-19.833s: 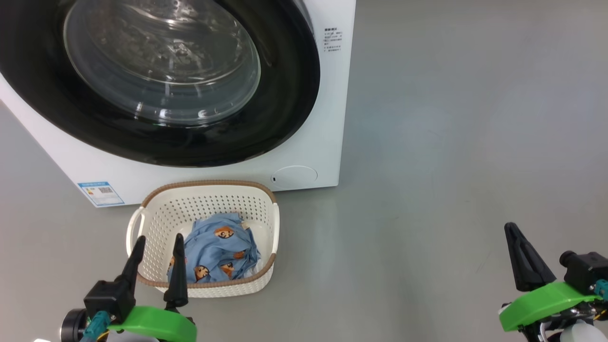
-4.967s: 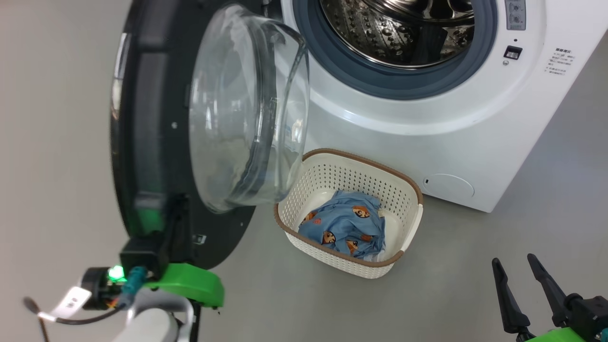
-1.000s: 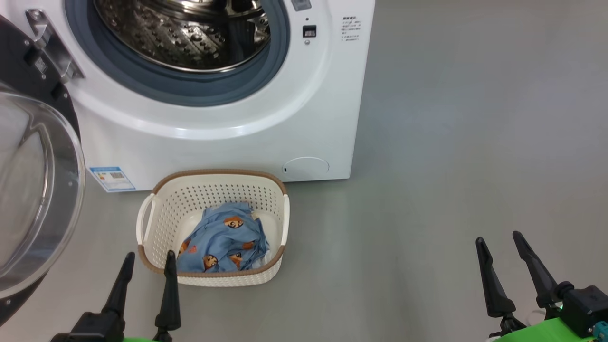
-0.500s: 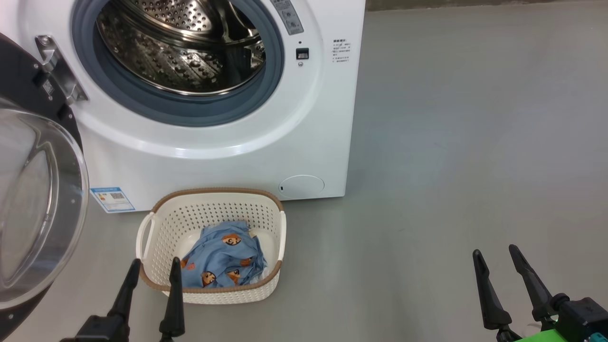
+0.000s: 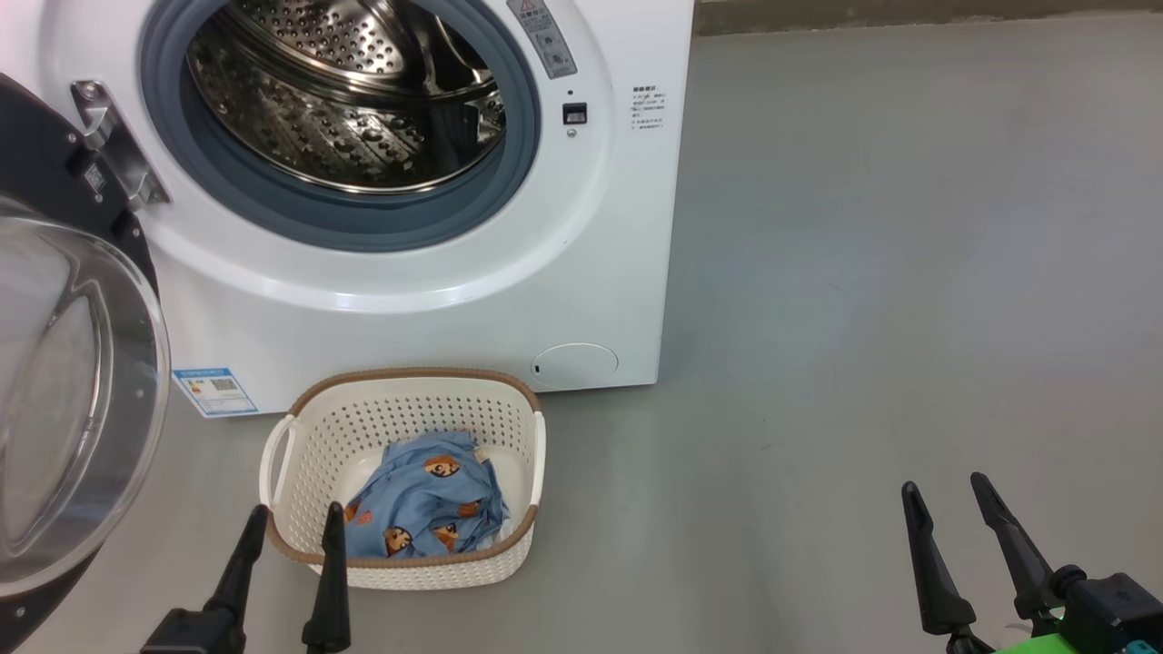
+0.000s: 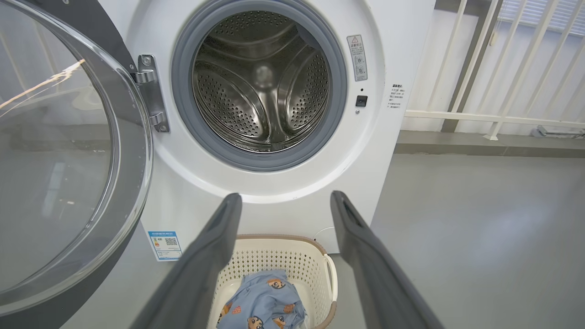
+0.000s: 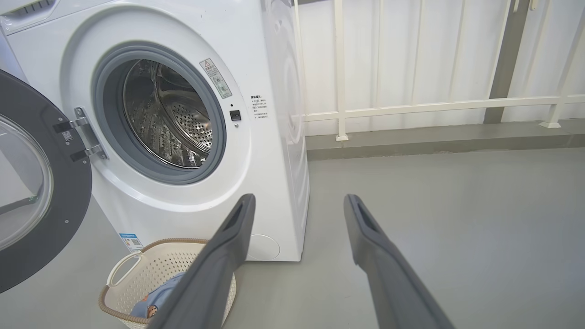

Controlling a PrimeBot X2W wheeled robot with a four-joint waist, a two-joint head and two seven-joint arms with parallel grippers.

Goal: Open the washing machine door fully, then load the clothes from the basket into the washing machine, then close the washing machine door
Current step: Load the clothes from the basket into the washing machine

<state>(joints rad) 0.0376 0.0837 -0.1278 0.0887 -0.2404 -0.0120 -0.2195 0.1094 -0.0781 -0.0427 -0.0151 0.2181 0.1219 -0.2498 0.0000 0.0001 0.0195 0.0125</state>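
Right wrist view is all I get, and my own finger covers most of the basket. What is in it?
Observer: The clothes, a blue bundle printed with cartoon girl faces, lie on the bottom of the basket.
Operator: Where is the left gripper?
Observer: The left gripper is open; in the head view its tips line up with the basket's near rim.
Operator: Can you see into the drum?
Observer: The left wrist view looks straight into the drum: bare perforated steel.
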